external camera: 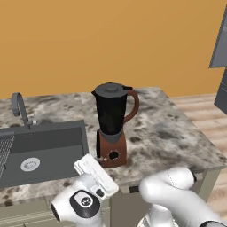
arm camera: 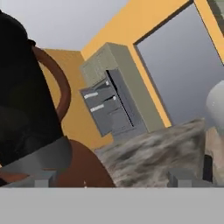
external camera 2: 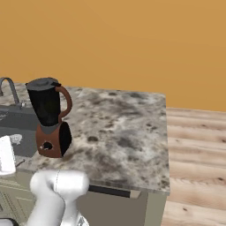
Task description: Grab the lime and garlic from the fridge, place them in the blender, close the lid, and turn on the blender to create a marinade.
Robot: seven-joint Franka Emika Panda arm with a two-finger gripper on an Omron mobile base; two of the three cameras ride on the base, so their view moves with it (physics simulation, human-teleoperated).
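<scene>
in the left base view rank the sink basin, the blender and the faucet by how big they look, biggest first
1. sink basin, the widest, though its left side is cut off by the picture's edge
2. blender, tall, lid on
3. faucet, thin and clearly smallest

All three stand about equally far from the camera, so this order is fairly safe.

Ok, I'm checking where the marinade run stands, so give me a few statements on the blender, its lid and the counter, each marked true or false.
1. The round dark grey lid sits on the black see-through blender jar. True.
2. The blender stands inside the grey sink basin. False: it stands on the speckled stone counter, beside the sink.
3. The jar's curved brown handle points away from the sink. True.
4. The blender lies tipped on its side. False: it stands upright on its reddish-brown base.
</scene>
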